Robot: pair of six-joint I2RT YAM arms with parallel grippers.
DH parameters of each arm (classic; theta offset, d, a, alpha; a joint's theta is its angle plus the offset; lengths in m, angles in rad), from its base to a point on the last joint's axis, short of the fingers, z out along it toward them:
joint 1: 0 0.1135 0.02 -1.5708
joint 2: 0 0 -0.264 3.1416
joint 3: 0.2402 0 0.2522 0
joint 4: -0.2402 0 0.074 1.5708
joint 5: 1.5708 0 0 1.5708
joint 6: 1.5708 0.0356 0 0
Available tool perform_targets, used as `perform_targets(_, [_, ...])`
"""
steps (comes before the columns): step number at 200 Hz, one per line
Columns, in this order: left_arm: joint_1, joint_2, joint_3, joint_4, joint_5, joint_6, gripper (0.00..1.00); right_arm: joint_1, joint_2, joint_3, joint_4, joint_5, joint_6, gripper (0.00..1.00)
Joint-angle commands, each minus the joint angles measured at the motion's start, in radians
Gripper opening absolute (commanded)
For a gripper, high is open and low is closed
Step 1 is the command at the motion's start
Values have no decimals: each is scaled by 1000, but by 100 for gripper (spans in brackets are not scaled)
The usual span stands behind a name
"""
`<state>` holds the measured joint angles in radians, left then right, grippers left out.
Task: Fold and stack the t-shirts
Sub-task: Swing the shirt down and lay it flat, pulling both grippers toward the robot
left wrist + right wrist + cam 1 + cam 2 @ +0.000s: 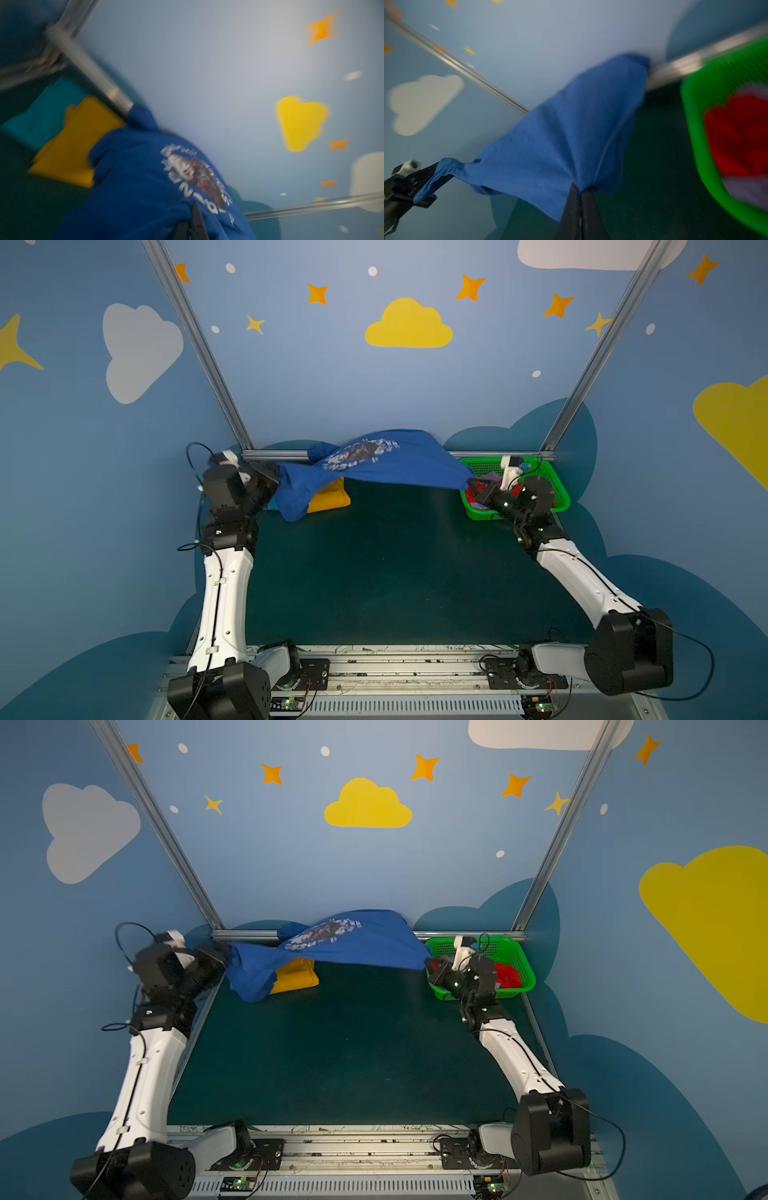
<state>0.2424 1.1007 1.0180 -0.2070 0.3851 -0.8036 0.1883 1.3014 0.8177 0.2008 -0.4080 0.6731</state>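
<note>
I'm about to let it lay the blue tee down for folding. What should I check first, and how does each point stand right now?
1. Left tool shut on the blue t-shirt: ok.
2. Right tool shut on the shirt's other end: ok.
3. Shirt stretched flat between the tools: not ok, it bunches and droops near the left tool.
4. Drooping part clear of the folded yellow t-shirt: cannot tell, they overlap in both top views.
5. Bare stretch of table in front for laying it down: ok.
</note>
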Motion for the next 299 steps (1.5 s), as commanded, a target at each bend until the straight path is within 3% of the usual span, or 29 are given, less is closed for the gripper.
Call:
perform_targets(1, [6, -211, -201, -92, -60, -18, 4, -9, -139, -106, -102, 14, -28, 0])
perform_targets(25, [12, -363, -304, -303, -156, 29, 4, -10, -201, -126, -311, 66, -51, 0])
perform_targets(47, [12, -456, -394, -416, -108, 8, 4, -19, -237, -121, -455, 168, -27, 0])
perform_targets(82, [2, -602, -514, -569, -24, -68, 4, -41, -294, -114, -586, 239, -21, 0])
perform_targets(112, [-32, -609, -478, -673, -11, -74, 4, -41, -364, -124, -723, 204, -5, 0])
perform_targets(143, [-59, -648, -429, -861, -80, -100, 4, -39, -461, -205, -812, 180, -3, 0])
perform_targets(197, [-60, -759, -228, -1229, -312, -218, 4, -38, -646, -385, -947, 253, 59, 0])
perform_targets(216, [-60, -748, -193, -1265, -353, -203, 4, -38, -688, -445, -940, 256, 72, 0])
perform_targets(258, [-61, -790, -350, -1202, -209, -230, 4, -37, -690, -454, -957, 281, 53, 0])
perform_targets(299, [-63, -759, -352, -1192, -221, -223, 4, -38, -709, -422, -980, 333, 52, 0])
